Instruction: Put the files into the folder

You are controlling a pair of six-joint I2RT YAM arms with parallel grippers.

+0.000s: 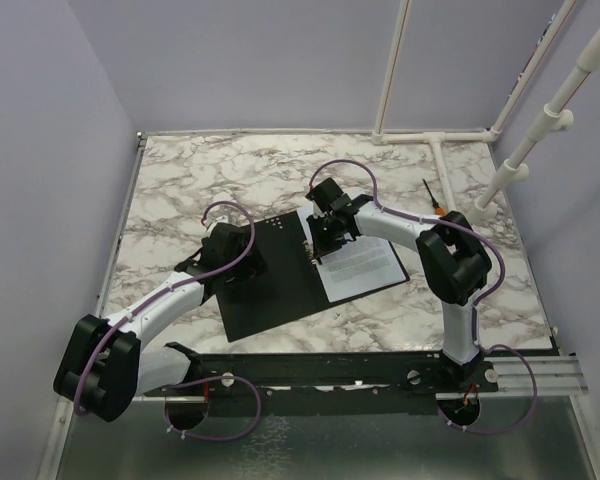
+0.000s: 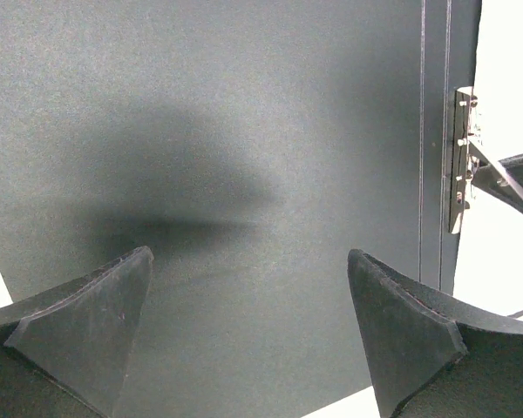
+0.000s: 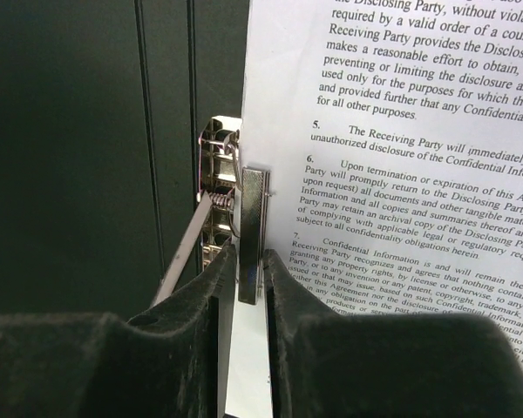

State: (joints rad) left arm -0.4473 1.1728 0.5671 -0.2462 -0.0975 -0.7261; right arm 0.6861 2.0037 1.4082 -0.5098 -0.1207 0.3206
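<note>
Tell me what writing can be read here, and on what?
"5. The Receiving Party will immediately": on the printed sheet.
"6. Upon termination or expiration of this": same sheet.
"7. Confidential Information is and will remain the": same sheet.
Overhead view: the sheet's print is too small to read.

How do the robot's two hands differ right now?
The left gripper has its fingers wide apart; the right gripper has them almost together. The left hangs over the folder's bare black face with nothing between its fingers; the right has the metal clip between its fingers, beside the files. Both are black and point at the open folder.
</note>
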